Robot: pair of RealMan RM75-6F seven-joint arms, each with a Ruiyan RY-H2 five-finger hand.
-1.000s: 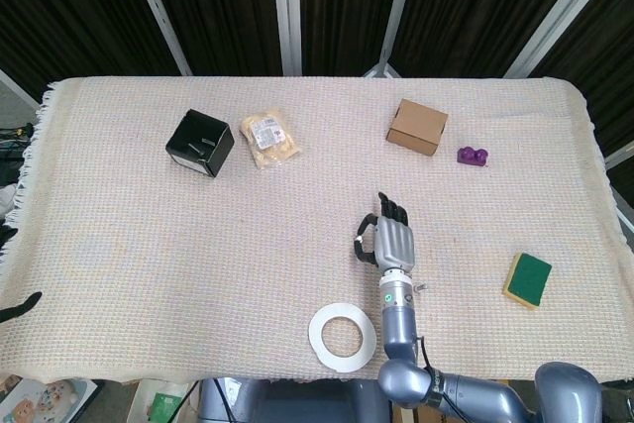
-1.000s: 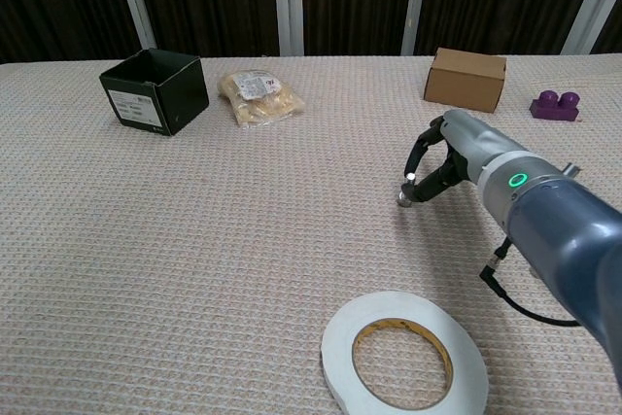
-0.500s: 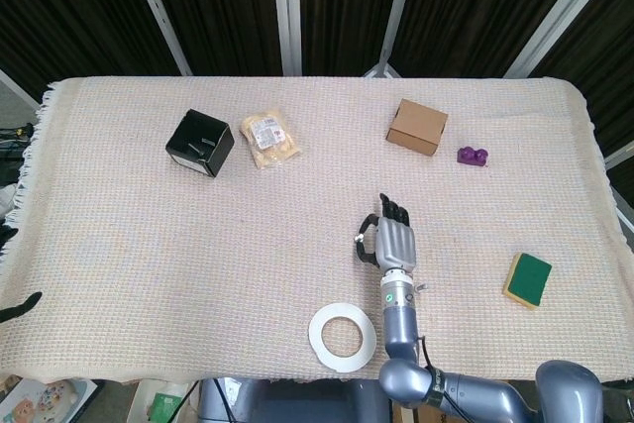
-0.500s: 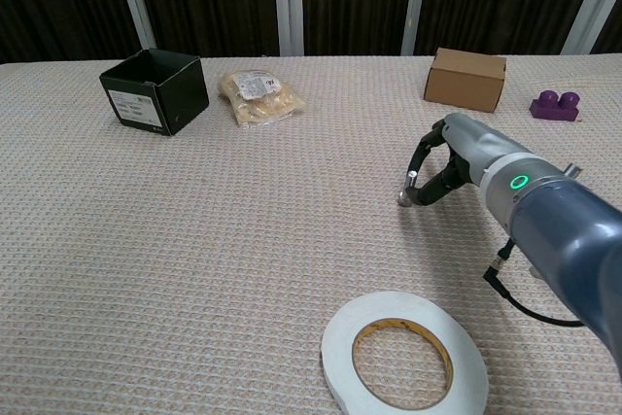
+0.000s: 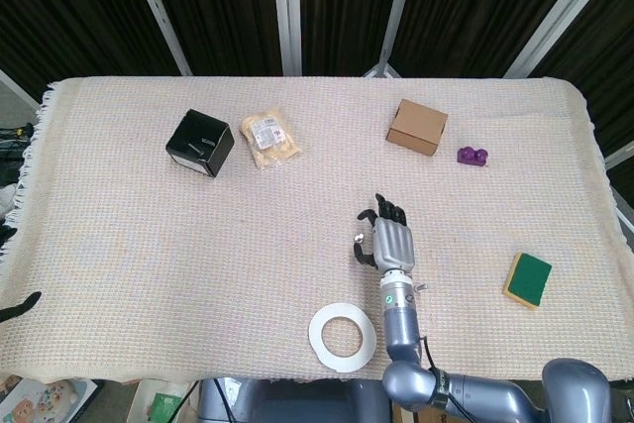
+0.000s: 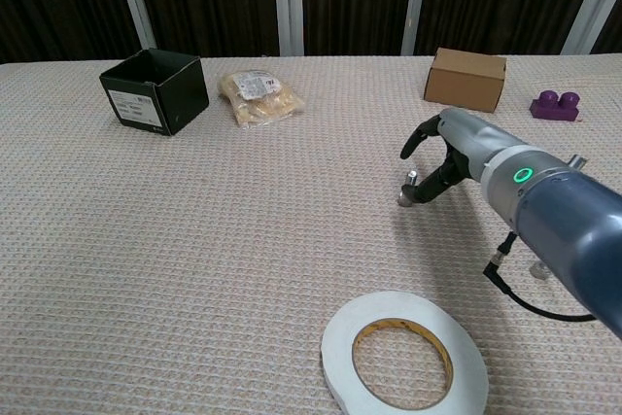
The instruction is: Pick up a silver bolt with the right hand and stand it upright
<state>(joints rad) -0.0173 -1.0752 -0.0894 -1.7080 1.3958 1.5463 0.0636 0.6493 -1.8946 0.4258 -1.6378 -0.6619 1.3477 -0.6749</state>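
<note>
Bolt on end just beside the right robot hand, near the bench's middle.

The silver bolt [image 6: 409, 190] stands on the bench [image 6: 243, 240] near the middle of its front half, long axis about upright, perhaps a little tilted. The right robot hand [image 6: 449, 157] is released, forefinger lifted away; whether its thumb touches the bolt I cannot tell. The left robot hand is far off to the left, so the right one is nearer.
</note>
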